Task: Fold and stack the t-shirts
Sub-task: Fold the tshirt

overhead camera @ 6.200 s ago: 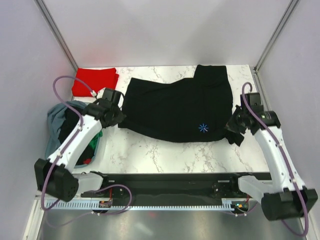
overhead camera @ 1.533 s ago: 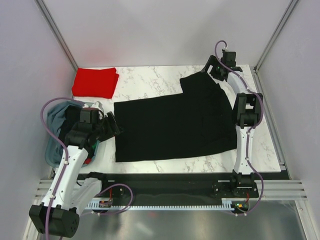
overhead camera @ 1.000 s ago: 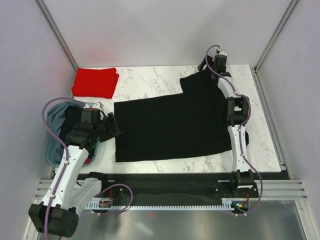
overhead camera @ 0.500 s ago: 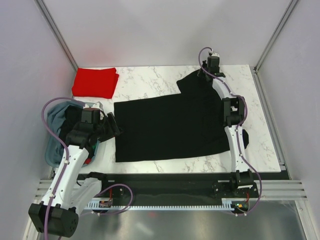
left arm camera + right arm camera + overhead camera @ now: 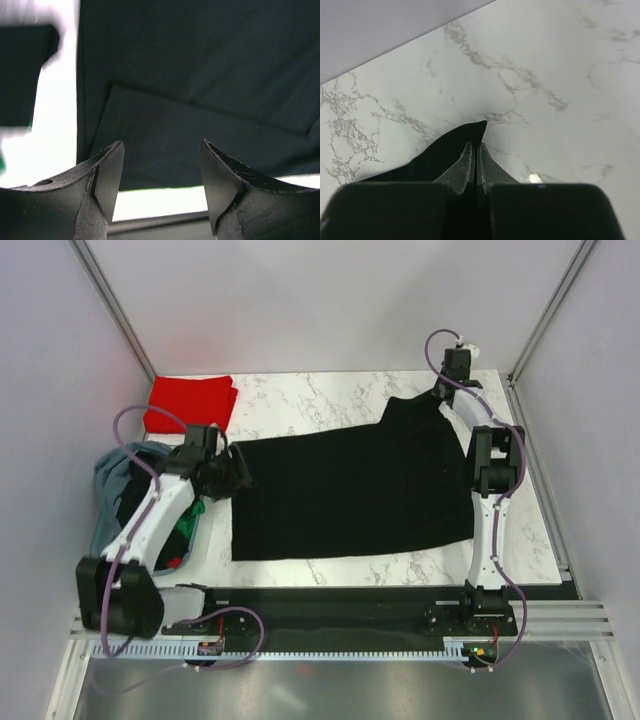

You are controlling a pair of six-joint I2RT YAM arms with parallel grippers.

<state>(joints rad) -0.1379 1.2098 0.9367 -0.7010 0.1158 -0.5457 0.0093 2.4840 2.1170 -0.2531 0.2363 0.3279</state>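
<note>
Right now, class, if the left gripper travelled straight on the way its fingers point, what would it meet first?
The left gripper, jaws open, points at the large black cloth t-shirt spread on the white marble table; it would probably meet that cloth first, though depth is unclear.

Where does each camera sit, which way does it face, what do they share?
Top external: above, behind the bases, looking down on the table; both arms show.
Left wrist: looks down past the open left claw at the black t-shirt.
Right wrist: looks past the right claw, shut on that shirt, at the table.
Shared: the black t-shirt.
</note>
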